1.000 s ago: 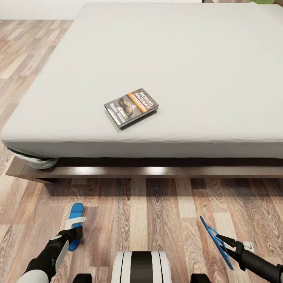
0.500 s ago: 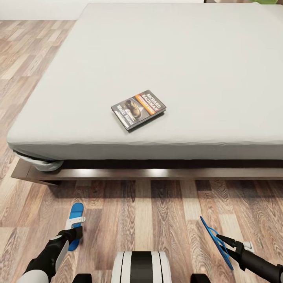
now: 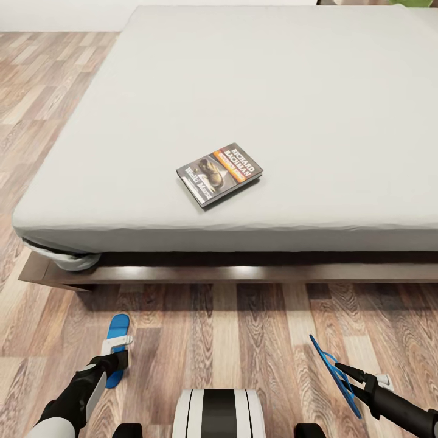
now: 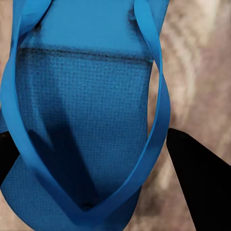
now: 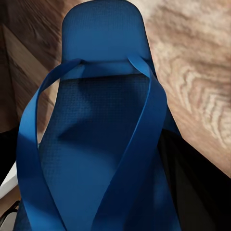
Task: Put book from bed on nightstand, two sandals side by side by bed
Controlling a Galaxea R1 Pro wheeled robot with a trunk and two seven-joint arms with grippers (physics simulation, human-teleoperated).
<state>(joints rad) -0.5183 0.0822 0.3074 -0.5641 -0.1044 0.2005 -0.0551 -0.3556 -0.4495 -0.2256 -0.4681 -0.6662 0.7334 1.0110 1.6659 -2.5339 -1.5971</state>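
Sandals: one clamped in left gripper (image 3: 119,359), second sandal (image 3: 333,372) clamped edge-up in right gripper (image 3: 345,371) | first sandal (image 3: 116,331) lies flat, heel pointing at bed (image 3: 243,271) | book (image 3: 219,173) on mattress ahead of both grippers, between them, near front edge | plank floor (image 3: 243,340) beneath

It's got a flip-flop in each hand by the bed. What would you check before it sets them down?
1. Left gripper holding the left sandal: ok.
2. Right gripper holding the right sandal: ok.
3. Wood floor between the sandals and the bed free for both: ok.
4. Sandals level for landing: not ok, the right one is on edge.
5. Book flat on the mattress: ok.
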